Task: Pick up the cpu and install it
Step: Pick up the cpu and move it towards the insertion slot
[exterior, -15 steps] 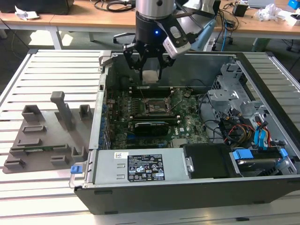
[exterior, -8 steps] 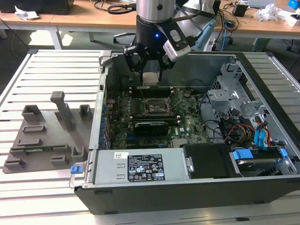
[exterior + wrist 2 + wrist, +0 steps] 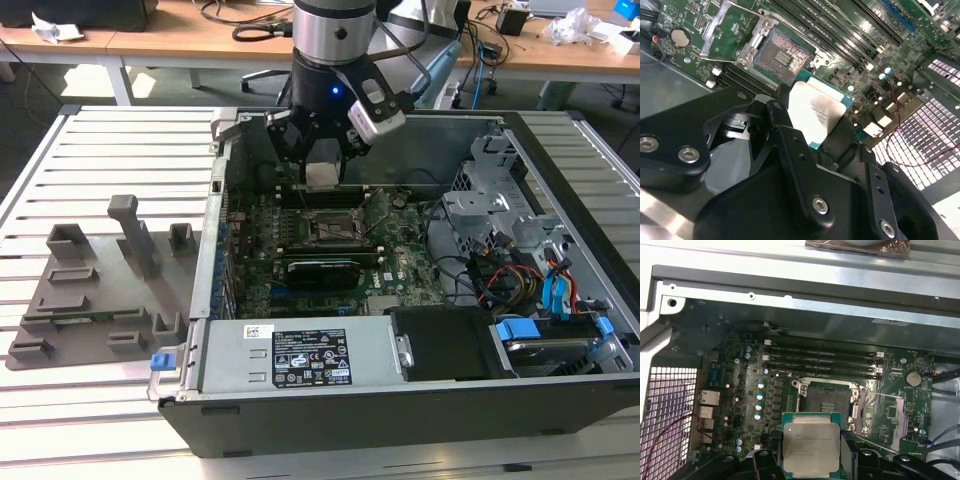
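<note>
I see my gripper (image 3: 322,170) inside the open computer case (image 3: 330,425), near its far wall in the exterior view; the black fingers (image 3: 790,145) pinch the cpu (image 3: 322,180) by its sides; the chip hangs above the motherboard (image 3: 400,265), apart from it, just beside the open socket (image 3: 330,228); in both wrist views its pale silver top (image 3: 817,112) (image 3: 810,447) faces the camera, green rim showing; it is square, so no long axis; the socket (image 3: 829,402) lies bare.

The pincer (image 3: 322,168) holds the cpu (image 3: 322,179) over the motherboard (image 3: 400,255).
</note>
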You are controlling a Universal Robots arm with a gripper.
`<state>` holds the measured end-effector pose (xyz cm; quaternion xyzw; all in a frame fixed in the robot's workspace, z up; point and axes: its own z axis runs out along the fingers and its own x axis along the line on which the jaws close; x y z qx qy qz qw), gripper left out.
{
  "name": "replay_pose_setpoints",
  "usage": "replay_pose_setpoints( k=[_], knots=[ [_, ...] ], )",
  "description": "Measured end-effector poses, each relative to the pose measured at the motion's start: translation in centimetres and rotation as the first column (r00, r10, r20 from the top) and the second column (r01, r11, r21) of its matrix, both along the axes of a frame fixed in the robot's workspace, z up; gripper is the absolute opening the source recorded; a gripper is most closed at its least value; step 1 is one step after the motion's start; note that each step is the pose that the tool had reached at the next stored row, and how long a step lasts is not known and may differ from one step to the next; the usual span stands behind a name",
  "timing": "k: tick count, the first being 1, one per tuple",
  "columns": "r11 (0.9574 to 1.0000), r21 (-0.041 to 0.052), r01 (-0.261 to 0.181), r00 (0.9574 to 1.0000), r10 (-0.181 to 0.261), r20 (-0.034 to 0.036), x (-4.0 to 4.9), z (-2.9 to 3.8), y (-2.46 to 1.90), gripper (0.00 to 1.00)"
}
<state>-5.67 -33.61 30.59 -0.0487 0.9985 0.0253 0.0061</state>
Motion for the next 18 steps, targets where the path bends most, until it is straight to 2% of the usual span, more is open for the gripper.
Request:
replay_pose_setpoints(
  k=[6, 18],
  knots=[
    [1.0000, -0.0067, -0.001, 1.0000, 0.001, -0.0003, 1.53, -1.16, 0.41, 0.55],
    [1.0000, -0.0067, -0.001, 1.0000, 0.001, -0.0002, 1.68, -1.20, 0.42, 0.55]
  ],
)
